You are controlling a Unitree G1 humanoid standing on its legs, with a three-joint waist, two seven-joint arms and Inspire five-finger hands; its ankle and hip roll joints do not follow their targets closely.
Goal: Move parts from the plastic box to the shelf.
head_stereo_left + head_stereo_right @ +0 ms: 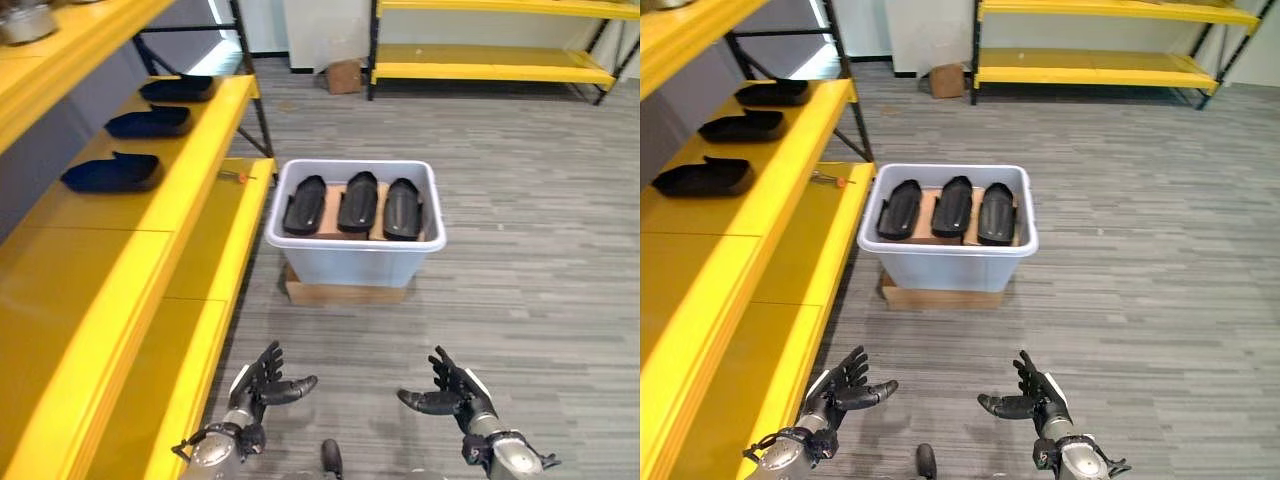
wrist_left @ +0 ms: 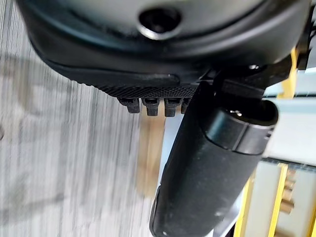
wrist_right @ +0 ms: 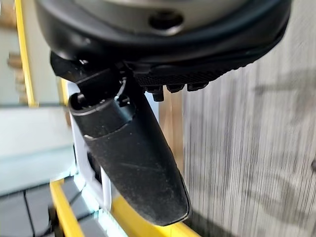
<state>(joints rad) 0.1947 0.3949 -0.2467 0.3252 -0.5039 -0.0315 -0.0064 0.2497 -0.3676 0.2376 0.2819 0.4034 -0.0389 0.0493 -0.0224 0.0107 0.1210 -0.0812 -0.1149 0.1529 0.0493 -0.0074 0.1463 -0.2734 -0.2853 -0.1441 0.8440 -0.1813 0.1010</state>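
Left eye view shows a pale grey plastic box (image 1: 356, 262) on a flat cardboard piece (image 1: 345, 291) on the floor, holding three black parts (image 1: 358, 201) side by side. On its left stands a yellow shelf (image 1: 190, 170) carrying three more dark parts (image 1: 112, 173) in a row along the middle level. Near the bottom edge, the left hand (image 1: 262, 385) and right hand (image 1: 450, 392) hang over the grey floor, palms facing each other, fingers spread and relaxed, holding nothing, well apart from the box.
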